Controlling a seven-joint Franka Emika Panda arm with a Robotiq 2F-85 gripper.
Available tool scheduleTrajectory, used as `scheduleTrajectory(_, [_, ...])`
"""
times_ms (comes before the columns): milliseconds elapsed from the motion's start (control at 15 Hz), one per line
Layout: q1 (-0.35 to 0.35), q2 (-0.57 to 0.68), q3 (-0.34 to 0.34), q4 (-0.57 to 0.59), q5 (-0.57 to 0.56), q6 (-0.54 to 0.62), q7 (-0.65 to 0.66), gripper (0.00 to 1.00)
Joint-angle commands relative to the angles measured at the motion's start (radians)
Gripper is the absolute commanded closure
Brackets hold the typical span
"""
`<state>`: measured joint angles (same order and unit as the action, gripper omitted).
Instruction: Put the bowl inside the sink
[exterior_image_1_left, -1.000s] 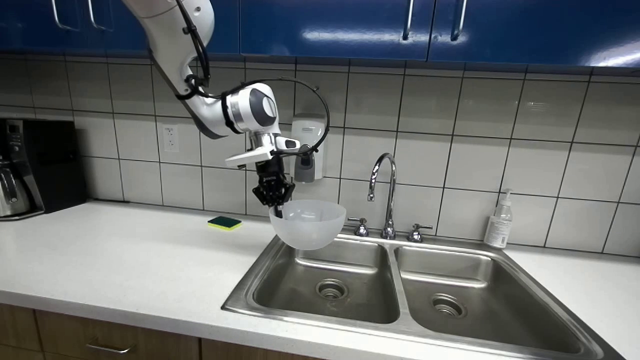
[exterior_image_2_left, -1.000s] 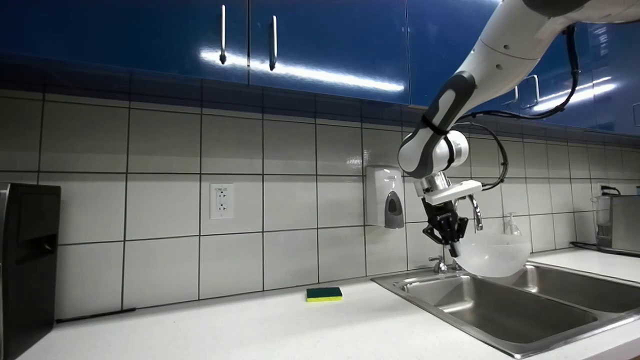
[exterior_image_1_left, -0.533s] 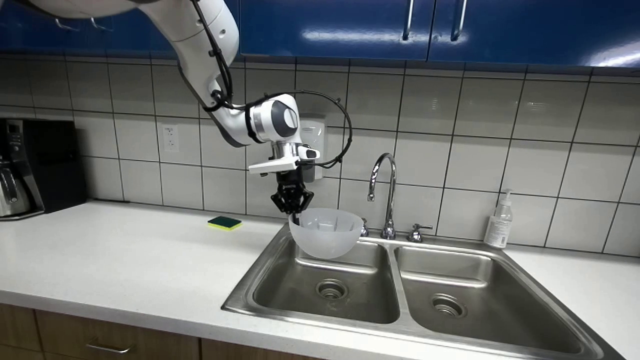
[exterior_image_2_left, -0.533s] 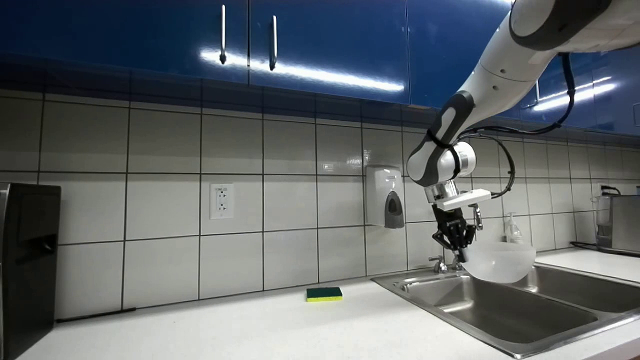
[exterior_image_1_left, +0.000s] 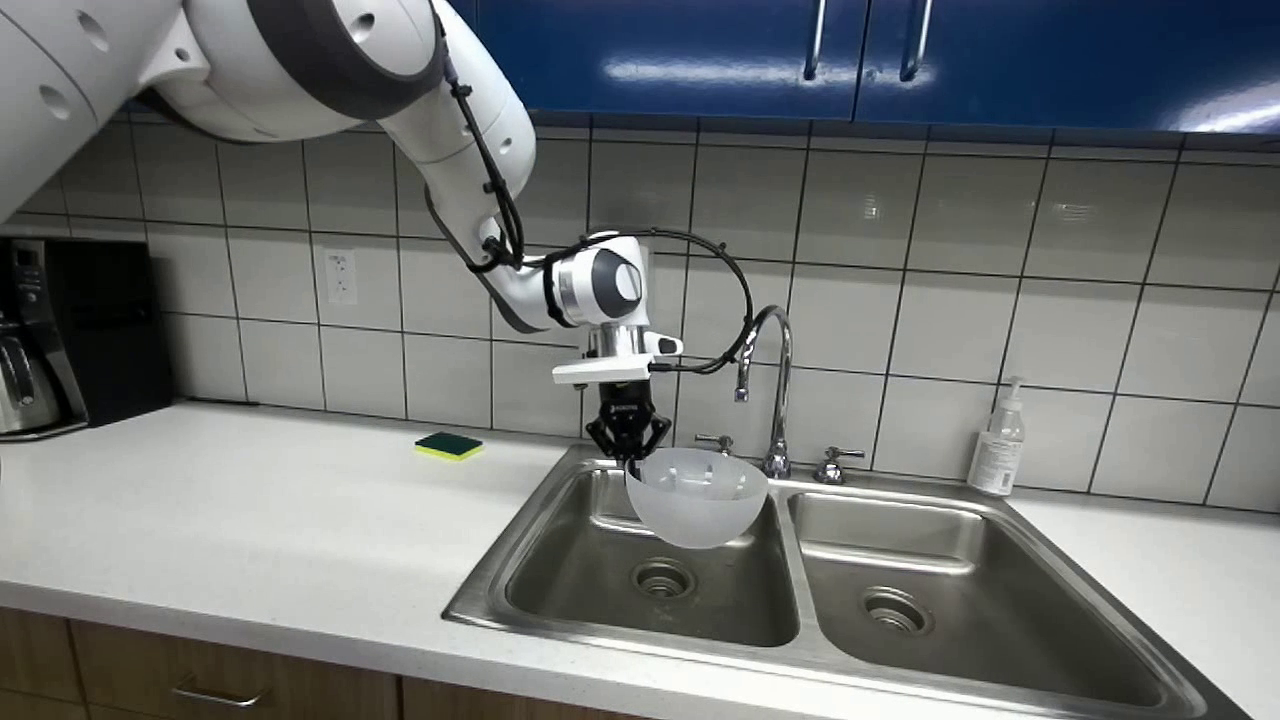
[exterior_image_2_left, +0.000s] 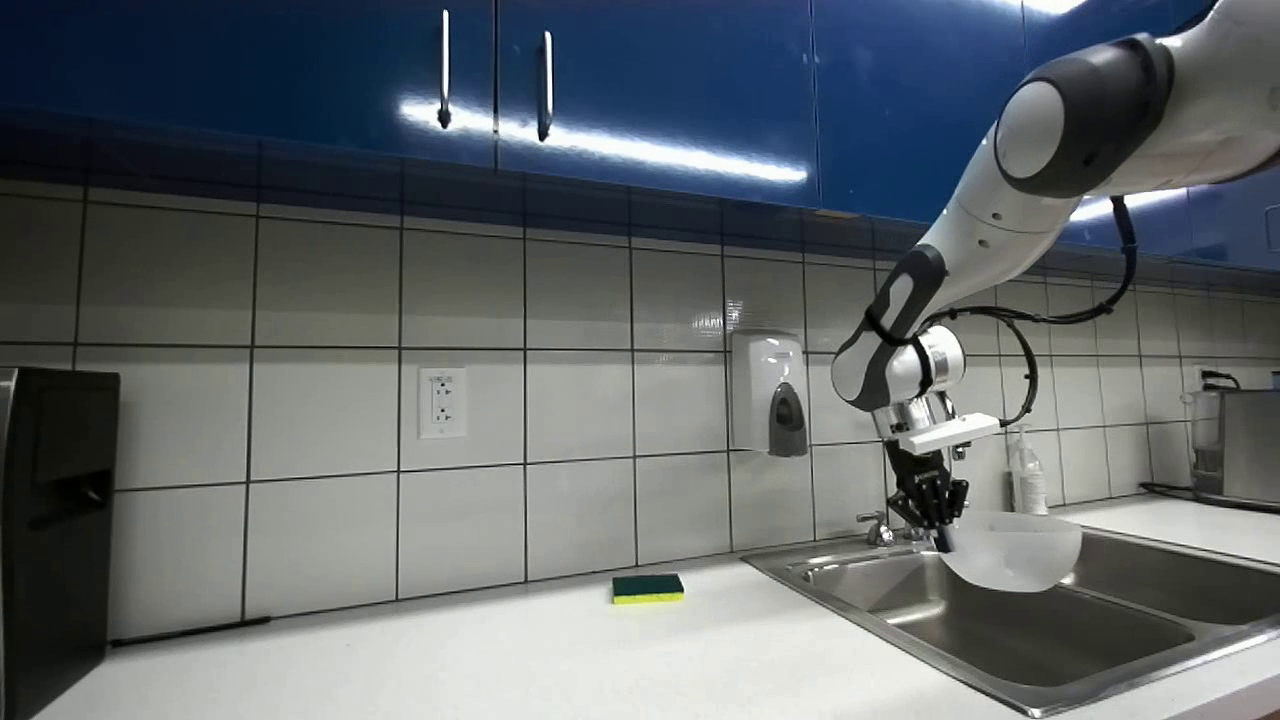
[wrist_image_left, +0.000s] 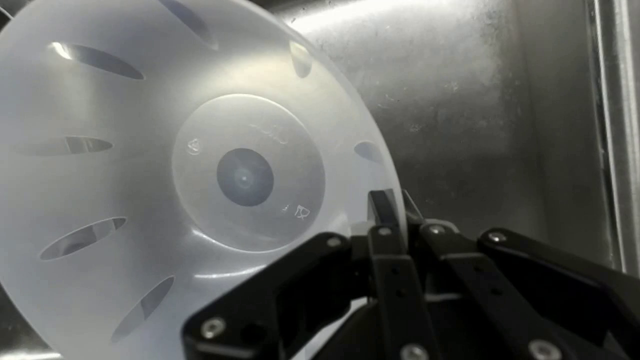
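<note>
The bowl is whitish, translucent and roughly level; it shows in both exterior views (exterior_image_1_left: 697, 512) (exterior_image_2_left: 1015, 556). It hangs above the steel sink (exterior_image_1_left: 800, 570), over the back part of the basin on the left there, near the divider. My gripper (exterior_image_1_left: 635, 468) is shut on the bowl's near-left rim. In the wrist view the bowl (wrist_image_left: 245, 120) fills the left side. The fingertips of the gripper (wrist_image_left: 398, 207) pinch its rim, one inside and one outside. The sink basin's side edge (wrist_image_left: 612, 125) runs down the right. The exact gap from bowl to basin floor cannot be told.
The chrome faucet (exterior_image_1_left: 778, 400) and its handles stand behind the sink, close to the bowl. A sponge (exterior_image_1_left: 449, 446) lies on the counter (exterior_image_1_left: 250, 520). A wall soap dispenser (exterior_image_2_left: 768, 395) is behind the arm. A pump bottle (exterior_image_1_left: 998, 450) stands at the sink's back corner.
The gripper and bowl have moved right and downward in both exterior views, from the counter side of the sink to over the basin. The grip on the bowl's rim has stayed.
</note>
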<state>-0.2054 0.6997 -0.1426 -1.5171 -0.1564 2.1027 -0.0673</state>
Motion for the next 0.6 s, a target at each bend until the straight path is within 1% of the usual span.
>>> scheduleTrajectory(0, [-0.018, 0.069, 0.011, 0.086, 0.016, -0.031, -0.054, 0.99])
scheduleTrajectory(533, [-0.003, 0.131, 0.007, 0.076, 0.000, -0.007, -0.056, 0.99])
